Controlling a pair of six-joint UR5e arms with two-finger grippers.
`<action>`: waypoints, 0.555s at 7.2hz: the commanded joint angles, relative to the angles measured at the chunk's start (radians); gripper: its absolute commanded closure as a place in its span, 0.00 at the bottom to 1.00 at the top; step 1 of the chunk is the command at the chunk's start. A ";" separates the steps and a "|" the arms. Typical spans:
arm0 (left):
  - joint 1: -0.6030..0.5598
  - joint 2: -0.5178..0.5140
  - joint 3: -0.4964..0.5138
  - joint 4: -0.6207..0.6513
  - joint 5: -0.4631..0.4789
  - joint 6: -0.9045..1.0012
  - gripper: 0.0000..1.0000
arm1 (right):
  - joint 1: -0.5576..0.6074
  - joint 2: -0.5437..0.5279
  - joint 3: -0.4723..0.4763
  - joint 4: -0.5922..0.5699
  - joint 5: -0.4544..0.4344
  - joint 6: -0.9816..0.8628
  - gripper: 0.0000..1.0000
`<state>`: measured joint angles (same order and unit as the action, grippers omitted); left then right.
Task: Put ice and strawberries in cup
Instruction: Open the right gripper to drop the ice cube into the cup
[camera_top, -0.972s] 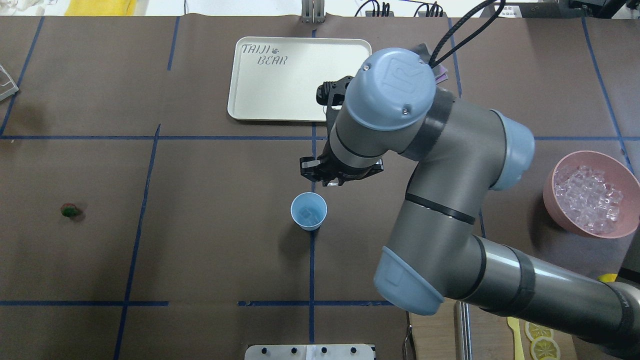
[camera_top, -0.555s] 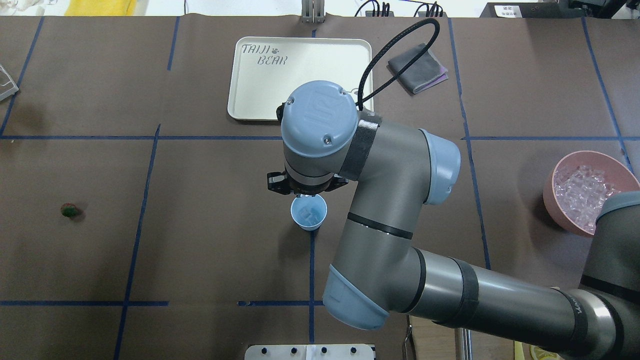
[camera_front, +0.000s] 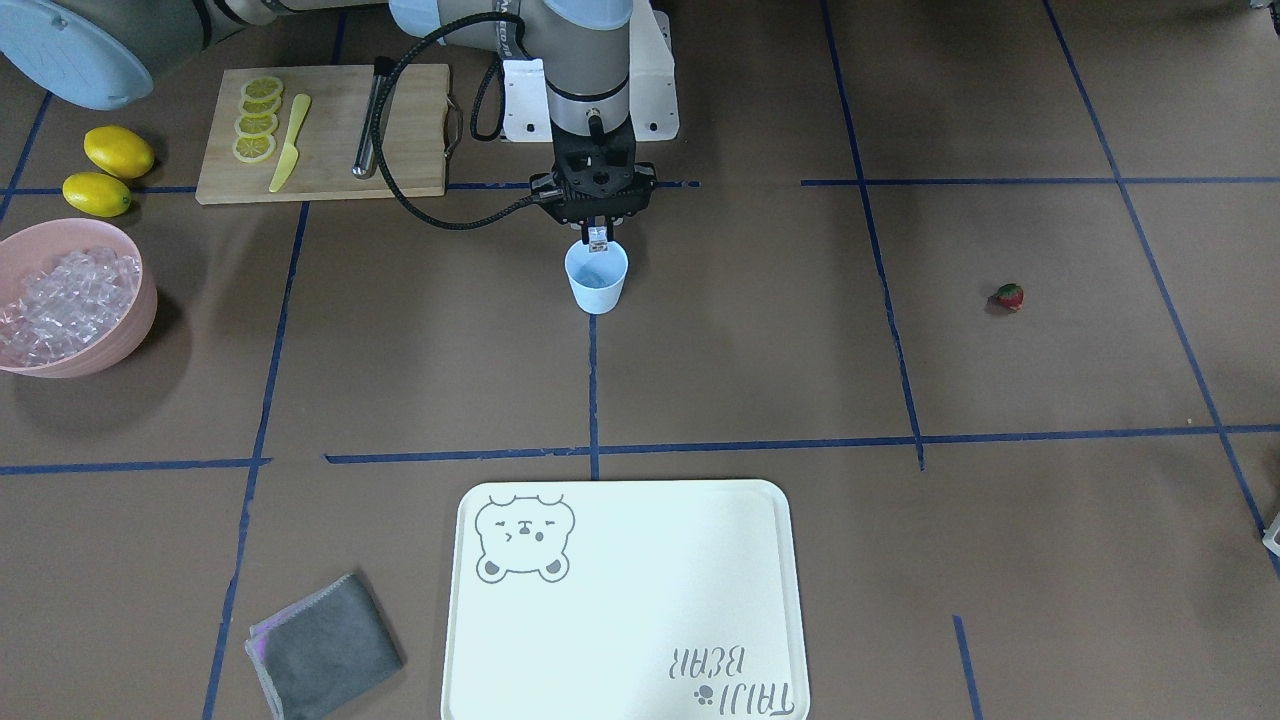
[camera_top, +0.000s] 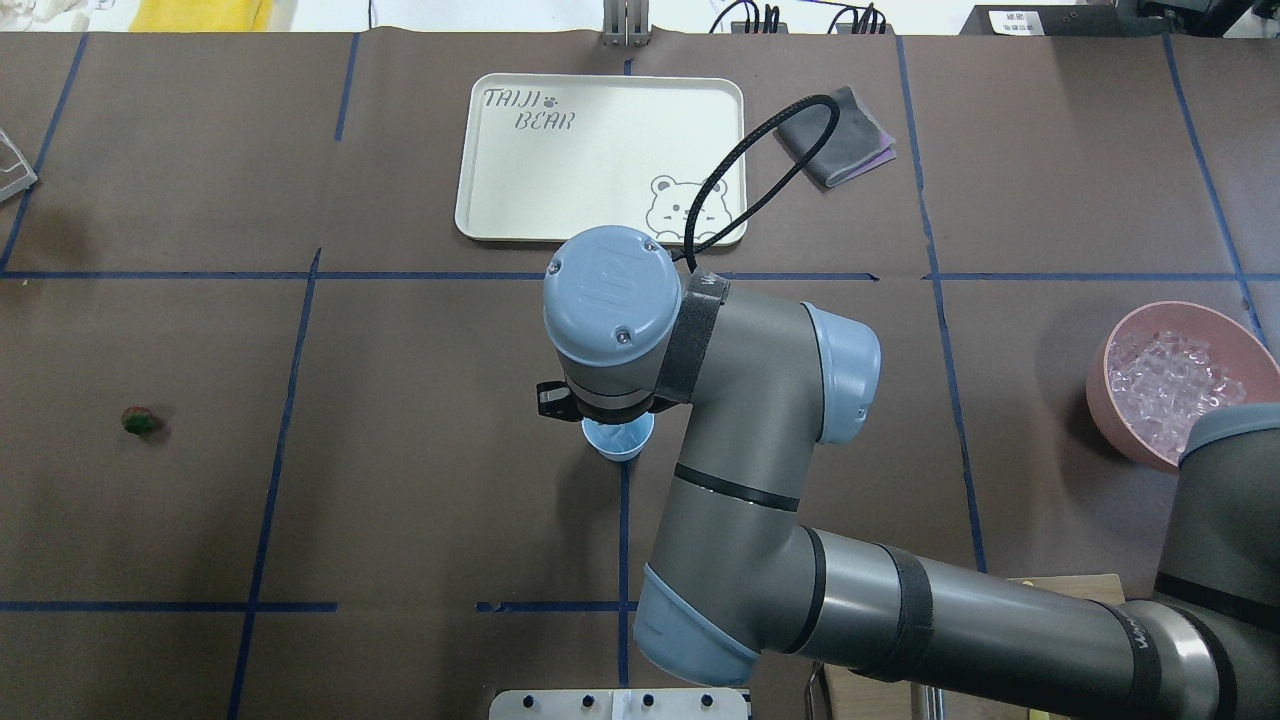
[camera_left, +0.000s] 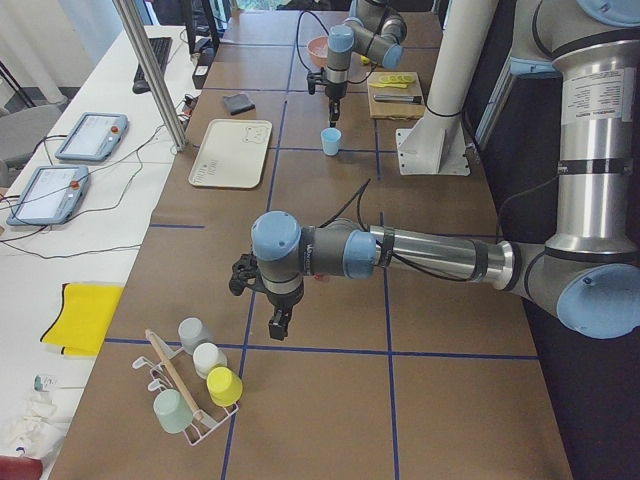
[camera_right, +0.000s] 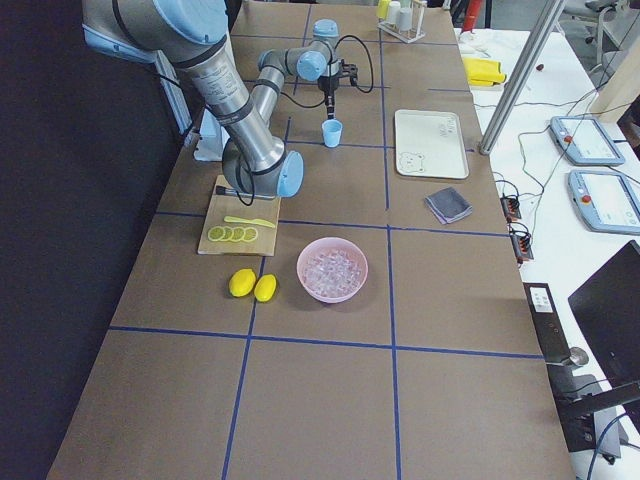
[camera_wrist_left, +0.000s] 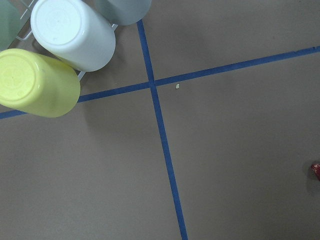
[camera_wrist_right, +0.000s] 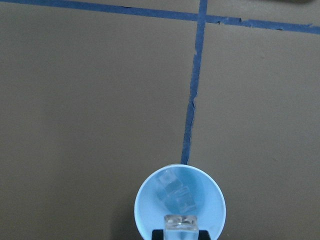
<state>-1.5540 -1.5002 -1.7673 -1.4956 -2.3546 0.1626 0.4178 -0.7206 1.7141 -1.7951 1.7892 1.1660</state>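
Note:
The light blue cup (camera_front: 596, 280) stands at the table's middle and holds two ice cubes (camera_wrist_right: 172, 192). My right gripper (camera_front: 597, 238) hangs right over the cup's rim, shut on one clear ice cube (camera_wrist_right: 181, 222). In the overhead view my right wrist hides the far part of the cup (camera_top: 620, 442). The heap of ice (camera_front: 60, 300) lies in the pink bowl (camera_top: 1125, 420). The strawberry (camera_front: 1010, 296) lies alone far to my left and shows at the edge of the left wrist view (camera_wrist_left: 316, 169). My left gripper (camera_left: 278, 322) hangs over the table near it; I cannot tell whether it is open.
A white tray (camera_front: 620, 600) and a grey cloth (camera_front: 320, 645) lie on the far side. A cutting board (camera_front: 400, 150) with lemon slices, a yellow knife and tongs, and two lemons (camera_front: 118, 150), lie near my base. A rack of cups (camera_left: 195, 385) stands at my far left.
My right arm has swung back towards my base, bringing the gripper from beyond the cup to right above it. The cup and the strawberry have not moved.

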 joint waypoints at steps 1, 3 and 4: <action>0.000 0.000 0.000 0.000 0.000 0.000 0.00 | -0.004 0.000 -0.004 0.003 -0.002 -0.014 0.40; 0.000 0.000 0.000 0.000 0.000 0.000 0.00 | -0.004 0.001 -0.002 0.003 -0.004 -0.008 0.01; 0.000 0.000 -0.001 0.000 0.000 0.000 0.00 | -0.004 0.000 -0.002 0.003 -0.004 -0.008 0.01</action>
<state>-1.5539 -1.5002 -1.7674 -1.4957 -2.3547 0.1626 0.4143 -0.7201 1.7122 -1.7918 1.7857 1.1579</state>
